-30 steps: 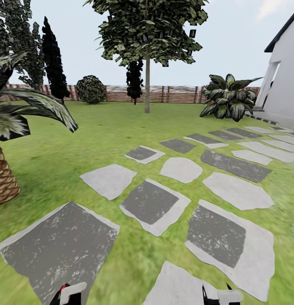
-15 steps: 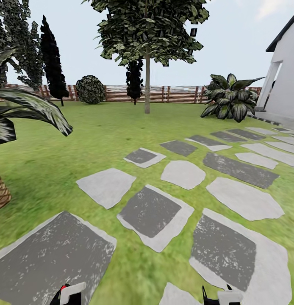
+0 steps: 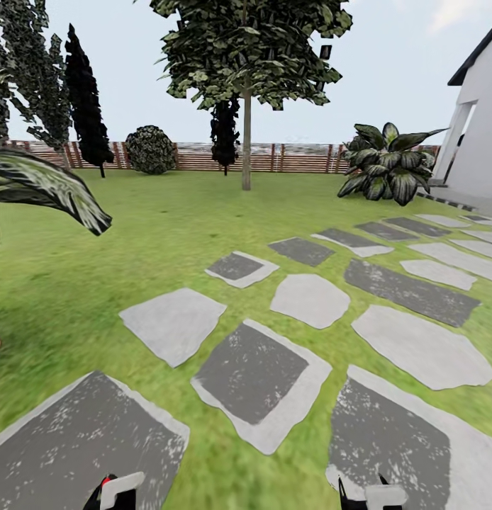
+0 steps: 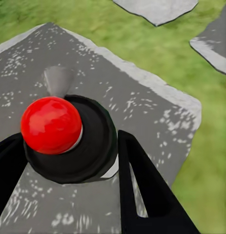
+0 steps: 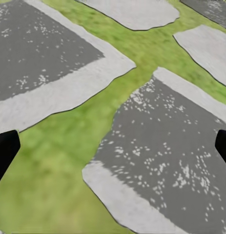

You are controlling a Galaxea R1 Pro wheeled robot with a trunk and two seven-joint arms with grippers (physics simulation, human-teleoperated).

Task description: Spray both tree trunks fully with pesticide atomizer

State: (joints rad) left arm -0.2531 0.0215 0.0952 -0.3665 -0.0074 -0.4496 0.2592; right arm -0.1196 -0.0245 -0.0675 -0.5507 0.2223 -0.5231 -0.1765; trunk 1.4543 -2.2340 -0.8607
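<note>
Two black fingers of the left gripper stand on either side of the small spray bottle with a black round top and a glossy red ball, its jaws clamped on the bottle's black collar; the bottle hangs over a dark grey speckled paving slab edged in pale stone. In the head view the same gripper shows at the bottom edge, with a touch of red beside its white housing. The right gripper has its jaws wide apart, the two black fingertips at opposite edges of the wrist picture, with nothing between them but grass and grey slabs.

Ahead lies the green grass lawn, crossed by a path of flat grey stepping stones. A tall tree with a pale slim trunk and dark leafy crown stands well off, in front of the brown horizontal-slat wooden fence. A white house wall rises at the right.
</note>
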